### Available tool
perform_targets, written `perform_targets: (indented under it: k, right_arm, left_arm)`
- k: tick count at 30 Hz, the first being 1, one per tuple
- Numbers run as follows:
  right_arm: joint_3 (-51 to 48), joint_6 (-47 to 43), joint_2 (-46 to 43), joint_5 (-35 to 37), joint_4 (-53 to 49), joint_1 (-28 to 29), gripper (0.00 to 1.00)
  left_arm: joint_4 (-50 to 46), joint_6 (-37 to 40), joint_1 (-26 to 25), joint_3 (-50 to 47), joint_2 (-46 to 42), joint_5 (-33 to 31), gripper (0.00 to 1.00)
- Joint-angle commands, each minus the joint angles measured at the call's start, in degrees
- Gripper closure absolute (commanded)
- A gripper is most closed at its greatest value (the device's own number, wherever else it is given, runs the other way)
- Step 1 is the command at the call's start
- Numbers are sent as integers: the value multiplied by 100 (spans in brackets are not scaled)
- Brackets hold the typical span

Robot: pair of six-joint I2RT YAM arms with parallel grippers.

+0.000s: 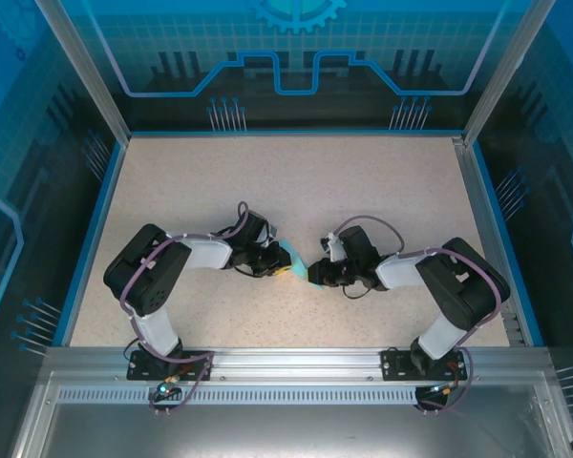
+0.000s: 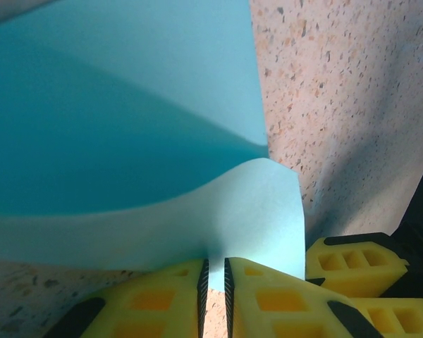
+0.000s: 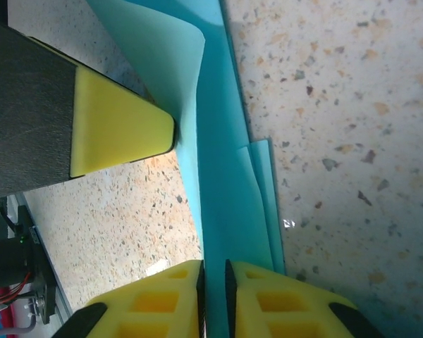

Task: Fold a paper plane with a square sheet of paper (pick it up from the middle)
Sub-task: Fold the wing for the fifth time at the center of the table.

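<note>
1. The left gripper (image 2: 213, 271) is almost closed, pinching the bent paper (image 2: 127, 105) by its edge.
2. The right gripper (image 3: 213, 274) pinches the paper's other side tight.
3. Under both grippers lies a speckled table (image 1: 363, 191), with blue walls (image 1: 38, 191) around.

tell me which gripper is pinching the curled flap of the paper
The left gripper: the paper rises from its fingertips as a single curling flap. The right gripper pinches flat, stacked layers along a folded edge.
</note>
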Motion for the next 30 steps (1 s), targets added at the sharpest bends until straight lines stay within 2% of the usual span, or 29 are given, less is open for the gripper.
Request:
perform_targets:
  k: [1, 5, 13, 21, 30]
  right_arm:
    - [68, -119, 11, -150, -448, -119, 87]
    - [41, -11, 195, -154, -367, -180, 92]
    - [50, 242, 414, -282, -180, -245, 93]
    - [78, 393, 499, -378, -132, -265, 93]
    - [129, 373, 512, -408, -198, -276, 93]
  left_arm:
    - [-371, -75, -9, 34, 249, -350, 82]
    - [-241, 41, -9, 48, 95, -200, 82]
    - [424, 362, -10, -142, -515, 191, 75]
    - [576, 316, -2, -67, -208, 280, 75]
    - [339, 45, -7, 176, 174, -45, 77]
